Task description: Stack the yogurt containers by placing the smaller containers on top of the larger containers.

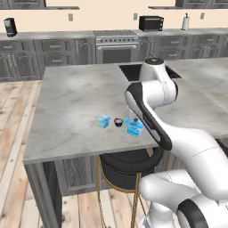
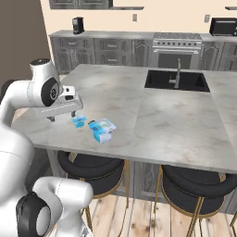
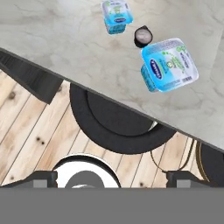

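Observation:
Three yogurt containers stand in a row near the island counter's front edge. The small light-blue tub sits at one end and the tiny dark round cup in the middle. The big bright-blue tub sits at the other end, partly behind my forearm in the left base view. My gripper hangs above the counter's front edge, short of the tubs. It is open, its fingertips wide apart with nothing between them.
The grey marble island counter has a black sink with a faucet at its far side. Black round stools stand under the front edge. Dark cabinets and a stove line the back wall.

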You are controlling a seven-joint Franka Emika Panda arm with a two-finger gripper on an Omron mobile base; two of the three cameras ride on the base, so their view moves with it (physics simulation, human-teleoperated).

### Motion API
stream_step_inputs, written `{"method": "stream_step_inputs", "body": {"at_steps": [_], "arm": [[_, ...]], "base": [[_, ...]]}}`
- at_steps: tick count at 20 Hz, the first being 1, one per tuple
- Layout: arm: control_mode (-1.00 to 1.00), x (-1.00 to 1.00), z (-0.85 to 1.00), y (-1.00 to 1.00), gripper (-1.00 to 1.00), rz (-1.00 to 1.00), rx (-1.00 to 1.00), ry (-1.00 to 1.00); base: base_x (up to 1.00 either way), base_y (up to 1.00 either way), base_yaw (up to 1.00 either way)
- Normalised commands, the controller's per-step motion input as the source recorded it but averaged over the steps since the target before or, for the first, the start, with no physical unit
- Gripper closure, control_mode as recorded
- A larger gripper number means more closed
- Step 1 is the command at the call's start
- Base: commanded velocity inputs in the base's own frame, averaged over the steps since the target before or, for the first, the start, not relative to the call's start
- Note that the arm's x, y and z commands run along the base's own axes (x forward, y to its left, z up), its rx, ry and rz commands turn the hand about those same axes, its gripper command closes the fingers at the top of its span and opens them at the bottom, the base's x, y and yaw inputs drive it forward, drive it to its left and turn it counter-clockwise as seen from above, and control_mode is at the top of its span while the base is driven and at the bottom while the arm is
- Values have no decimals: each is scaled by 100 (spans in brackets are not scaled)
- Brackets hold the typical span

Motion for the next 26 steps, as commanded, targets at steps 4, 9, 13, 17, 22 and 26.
{"method": "stream_step_inputs", "body": {"at_steps": [4, 9, 13, 17, 22, 26], "arm": [[-100, 0, -36, 31, -100, 3, -2, -2], [-100, 0, -35, 30, -100, 2, -1, -1], [-100, 10, -30, 23, -100, 1, 0, 0], [-100, 17, -4, 17, -100, 0, -4, 0], [-100, 14, 0, 13, -100, 0, -8, 0], [-100, 14, 0, 13, -100, 0, -8, 0]], "base": [[0, 0, 0], [0, 0, 0], [0, 0, 0], [0, 0, 0], [0, 0, 0], [0, 0, 0]]}}
